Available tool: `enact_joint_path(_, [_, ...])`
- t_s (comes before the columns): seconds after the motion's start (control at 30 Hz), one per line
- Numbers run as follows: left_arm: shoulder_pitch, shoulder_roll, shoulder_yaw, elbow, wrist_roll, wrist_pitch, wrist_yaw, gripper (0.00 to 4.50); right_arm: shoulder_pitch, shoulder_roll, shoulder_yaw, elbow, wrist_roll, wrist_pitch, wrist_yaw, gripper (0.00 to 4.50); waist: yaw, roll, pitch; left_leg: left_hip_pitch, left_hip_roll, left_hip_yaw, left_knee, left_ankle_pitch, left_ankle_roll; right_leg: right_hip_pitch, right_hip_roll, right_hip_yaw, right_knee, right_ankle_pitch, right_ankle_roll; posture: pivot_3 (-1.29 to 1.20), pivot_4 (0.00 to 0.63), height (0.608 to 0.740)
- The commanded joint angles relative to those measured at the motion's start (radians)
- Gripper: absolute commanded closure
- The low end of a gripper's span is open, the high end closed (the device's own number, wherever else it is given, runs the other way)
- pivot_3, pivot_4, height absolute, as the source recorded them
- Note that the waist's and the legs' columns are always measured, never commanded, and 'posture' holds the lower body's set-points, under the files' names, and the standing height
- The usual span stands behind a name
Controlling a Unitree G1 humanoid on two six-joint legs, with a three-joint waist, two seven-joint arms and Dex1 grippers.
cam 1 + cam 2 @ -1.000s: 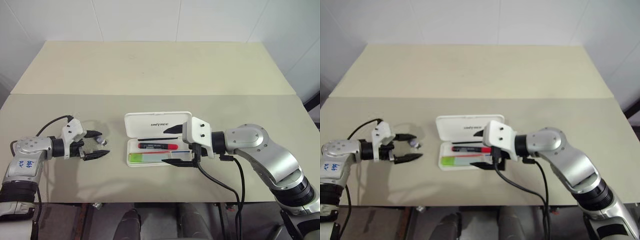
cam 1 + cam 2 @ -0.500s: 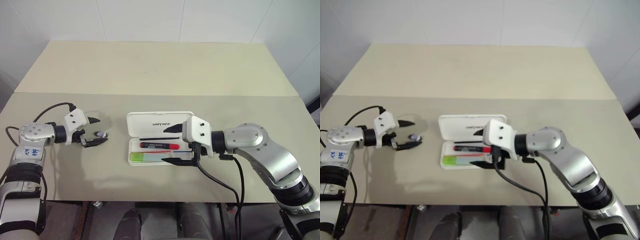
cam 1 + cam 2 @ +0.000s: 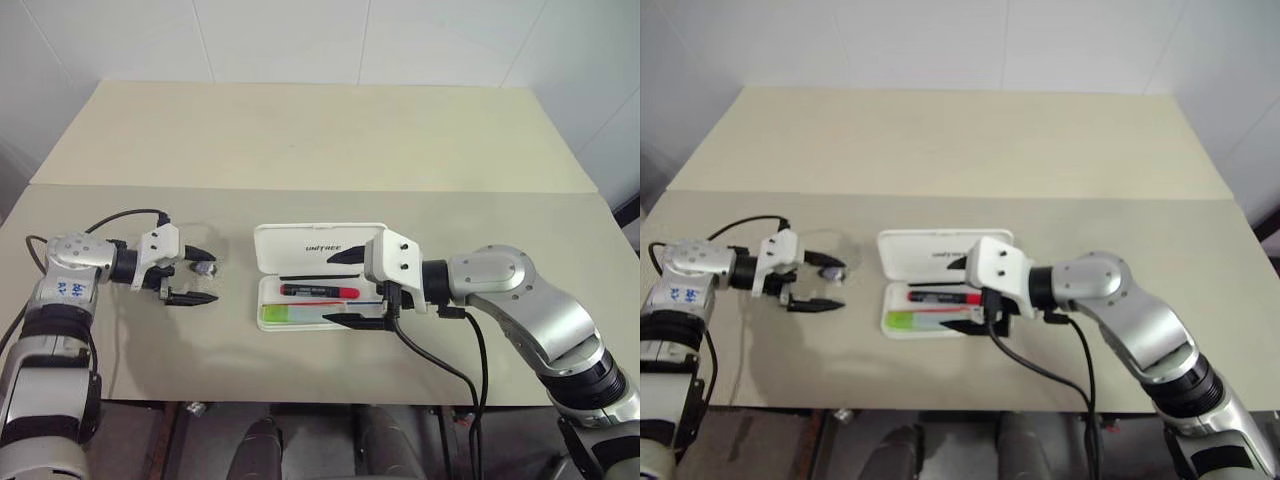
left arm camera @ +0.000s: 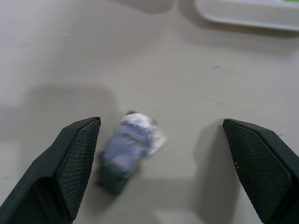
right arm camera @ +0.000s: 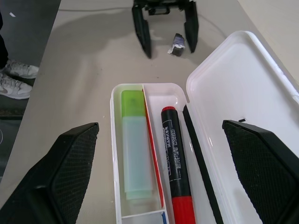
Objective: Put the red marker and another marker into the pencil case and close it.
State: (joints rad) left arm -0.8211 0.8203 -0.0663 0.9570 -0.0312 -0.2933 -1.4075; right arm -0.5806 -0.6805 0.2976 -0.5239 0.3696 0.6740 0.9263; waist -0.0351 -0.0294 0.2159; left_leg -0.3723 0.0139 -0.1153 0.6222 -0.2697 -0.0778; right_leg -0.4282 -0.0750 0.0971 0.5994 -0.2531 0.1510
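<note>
since a second ago our left gripper [image 3: 196, 275] has swung in toward the case and now sits with its fingers spread wide around a small purple-and-white scrap [image 4: 127, 150] on the table [image 3: 300, 140], touching nothing that we can see. our right gripper [image 3: 347, 290] has not shifted; its fingers stand apart, straddling the right end of the pencil case [image 3: 318, 243] without gripping it. both markers already lie in the case's tray: the red marker [image 5: 174, 178] beside a thin black pen, and the lime-green marker [image 5: 133, 145] in the next compartment. the lid is still up, so we judge closing to be what remains. the risk lies in that closing: our right fingers bracket the tray, and if the lid is pushed down while one finger lies over the rim, it could jam or skid the light case across the table. the scrap could also draw our left gripper away from the job.
</note>
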Motion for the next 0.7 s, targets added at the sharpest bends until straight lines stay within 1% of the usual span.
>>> enact_joint_path(0.03, [-0.056,0.018,-0.013,0.052,0.037,-0.032,0.001,0.00,-0.015,0.006,-0.018,-0.023,-0.002,-0.018,-0.003,0.02,0.000,0.000,0.000,0.000,0.000,0.000,0.000,0.000,0.000,0.000,0.000,0.000,0.000,0.000,0.000,0.00,0.150,0.740])
enact_joint_path(0.2, [-0.124,0.014,-0.037,0.114,0.059,-0.022,-0.069,0.00,-0.016,0.011,-0.018,-0.019,-0.007,-0.018,-0.002,0.02,0.001,0.000,0.000,-0.001,0.000,0.000,0.000,0.000,0.000,0.000,0.000,0.000,0.000,0.000,0.000,0.00,0.150,0.740])
enact_joint_path(0.33, [-0.210,0.015,-0.077,0.169,0.105,-0.017,-0.137,0.00,-0.022,0.018,-0.014,-0.009,-0.011,-0.024,0.000,0.02,0.003,0.000,0.000,-0.001,0.000,0.000,0.000,0.000,0.000,0.000,0.000,0.000,0.000,0.000,0.000,0.00,0.150,0.740])
enact_joint_path(0.5, [-0.322,-0.006,-0.124,0.236,0.160,-0.051,-0.182,0.00,-0.020,0.023,-0.011,-0.006,-0.014,-0.029,0.003,0.02,0.003,0.000,0.000,-0.001,0.000,0.000,0.000,0.000,0.000,0.000,0.000,0.000,0.000,0.000,0.001,0.00,0.150,0.740])
enact_joint_path(0.7, [-0.387,-0.029,-0.186,0.285,0.193,-0.076,-0.207,0.00,-0.020,0.018,-0.015,-0.005,-0.014,-0.034,0.012,0.02,-0.004,-0.001,0.000,-0.001,0.000,0.000,0.000,0.000,0.000,-0.001,0.000,0.000,0.000,-0.001,0.001,0.00,0.150,0.740])
